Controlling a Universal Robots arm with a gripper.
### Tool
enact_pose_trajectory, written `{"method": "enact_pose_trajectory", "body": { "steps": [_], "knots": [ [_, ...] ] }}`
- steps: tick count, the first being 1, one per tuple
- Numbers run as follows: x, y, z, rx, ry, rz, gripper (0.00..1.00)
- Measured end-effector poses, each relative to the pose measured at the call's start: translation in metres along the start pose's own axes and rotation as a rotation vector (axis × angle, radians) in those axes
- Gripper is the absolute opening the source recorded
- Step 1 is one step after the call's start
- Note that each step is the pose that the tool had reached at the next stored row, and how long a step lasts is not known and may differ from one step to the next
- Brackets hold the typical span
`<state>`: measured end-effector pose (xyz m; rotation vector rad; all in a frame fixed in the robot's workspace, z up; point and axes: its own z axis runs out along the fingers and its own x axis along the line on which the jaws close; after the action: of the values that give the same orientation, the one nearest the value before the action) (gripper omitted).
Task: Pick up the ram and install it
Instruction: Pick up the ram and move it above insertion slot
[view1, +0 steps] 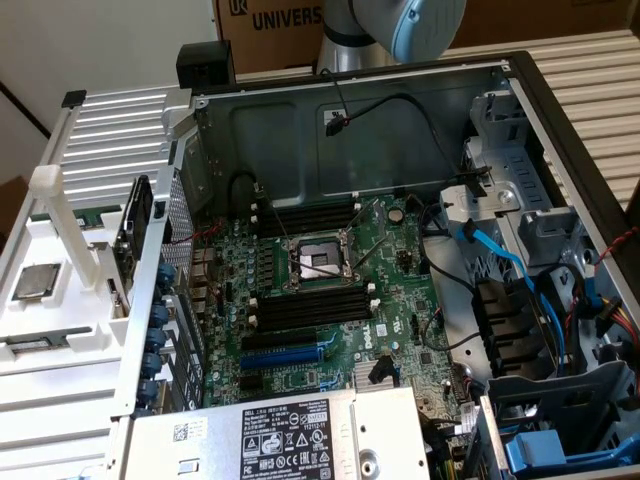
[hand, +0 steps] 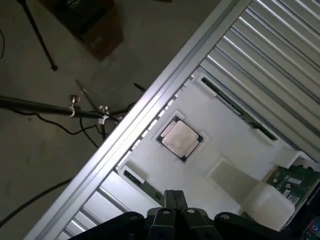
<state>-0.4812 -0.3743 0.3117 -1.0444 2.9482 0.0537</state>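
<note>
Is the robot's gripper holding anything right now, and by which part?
Nothing is held. The black gripper is shut with nothing between its fingers, over the white plastic tray with the square silver processor chip.

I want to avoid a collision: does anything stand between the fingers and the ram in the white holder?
Nothing visible does. In the wrist view the shut fingers hang above the white holder, and the ram lies uncovered in its groove at the holder's edge.
</note>
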Motion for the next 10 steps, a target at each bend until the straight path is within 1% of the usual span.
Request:
{"method": "enact_pose_trajectory", "body": {
  "steps": [3,4,6,7,10],
  "knots": [
    [0.0,0.0,0.0024,-0.002,0.0026,-0.051,0.1],
    [0.0,-0.0001,0.0042,-0.003,0.0037,-0.088,0.1],
    [0.0,-0.0002,0.006,-0.0038,0.0047,-0.124,0.1],
    [0.0,-0.0003,0.0092,-0.0052,0.0063,-0.179,0.1],
    [0.0,-0.0004,0.0129,-0.0064,0.0078,-0.233,0.1]
  ]
}}
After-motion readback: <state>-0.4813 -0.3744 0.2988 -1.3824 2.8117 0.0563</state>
